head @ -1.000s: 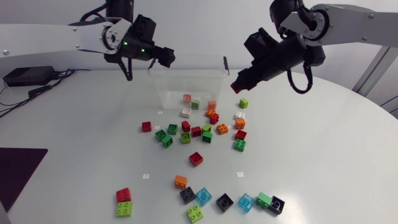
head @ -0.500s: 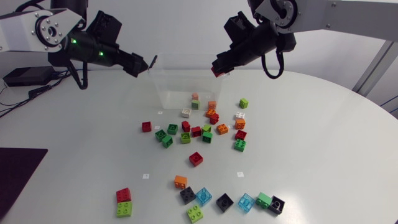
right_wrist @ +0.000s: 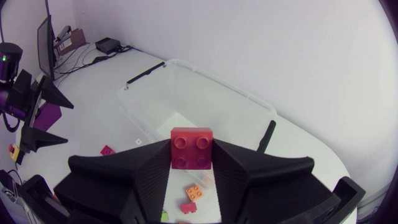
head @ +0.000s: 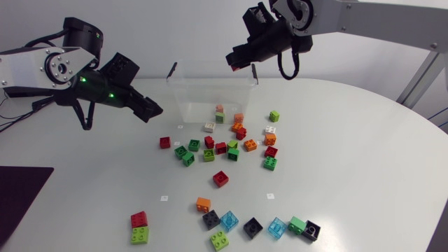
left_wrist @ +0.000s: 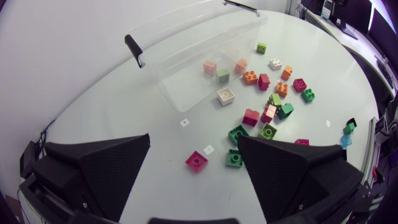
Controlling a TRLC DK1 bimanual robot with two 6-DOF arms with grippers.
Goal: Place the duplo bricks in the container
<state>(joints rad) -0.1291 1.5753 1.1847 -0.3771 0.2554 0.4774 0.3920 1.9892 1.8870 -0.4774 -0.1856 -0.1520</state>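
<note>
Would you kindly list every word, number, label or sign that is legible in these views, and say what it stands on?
No text reads clearly in any view.
Small white square markers on the white table: any print is too small to read.
Red plastic brick in the right tool: nothing legible on its studs.
Clear plastic container: no label shows.

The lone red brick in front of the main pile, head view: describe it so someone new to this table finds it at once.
Start at the clear container at the far side of the table; a dense cluster of red, green and orange bricks lies in front of it. Nearer the camera, the red brick sits alone on bare table, touching nothing, unlike its packed neighbours.
</note>
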